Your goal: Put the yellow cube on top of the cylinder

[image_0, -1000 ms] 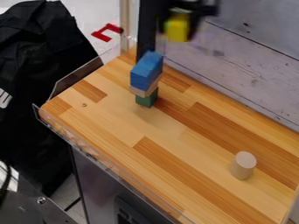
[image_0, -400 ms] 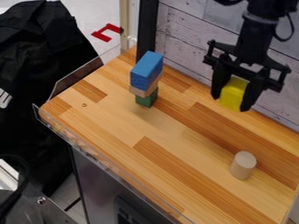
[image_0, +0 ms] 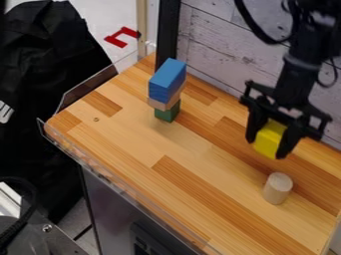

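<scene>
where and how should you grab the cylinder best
Likely grip the cylinder by its upper side wall, coming straight down, one finger on either side. It stands upright on the table with space around it, and its round wall should suit any finger direction. The gripper holds the yellow cube, so release that first.

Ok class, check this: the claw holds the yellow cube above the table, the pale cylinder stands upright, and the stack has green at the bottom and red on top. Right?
Not quite: the camera view shows a blue block on top of the stack, not red. The rest holds: green block at the bottom, pale cylinder upright, and the claw holding the yellow cube above the table.
</scene>
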Tool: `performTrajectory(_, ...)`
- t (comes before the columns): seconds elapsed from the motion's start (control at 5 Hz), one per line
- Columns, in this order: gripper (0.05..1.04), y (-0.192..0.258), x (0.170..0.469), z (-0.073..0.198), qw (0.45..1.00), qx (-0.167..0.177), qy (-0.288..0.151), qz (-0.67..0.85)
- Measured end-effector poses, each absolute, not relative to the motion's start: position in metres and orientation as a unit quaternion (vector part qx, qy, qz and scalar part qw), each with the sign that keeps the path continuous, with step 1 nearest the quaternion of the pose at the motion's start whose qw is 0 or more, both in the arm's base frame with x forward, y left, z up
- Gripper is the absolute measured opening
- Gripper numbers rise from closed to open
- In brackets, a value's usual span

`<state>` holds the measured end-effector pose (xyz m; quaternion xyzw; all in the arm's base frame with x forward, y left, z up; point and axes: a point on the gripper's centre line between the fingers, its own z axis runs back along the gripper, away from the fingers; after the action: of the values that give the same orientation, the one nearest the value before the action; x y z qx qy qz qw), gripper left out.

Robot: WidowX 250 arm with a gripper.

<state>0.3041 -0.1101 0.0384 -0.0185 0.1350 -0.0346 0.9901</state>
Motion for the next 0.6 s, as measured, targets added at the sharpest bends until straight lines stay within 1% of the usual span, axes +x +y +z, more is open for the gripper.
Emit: performTrajectory(0.6, 0.583, -0.1203, 0.3016, 0.0349, 0.990, -0.029, 0.130, -0.047)
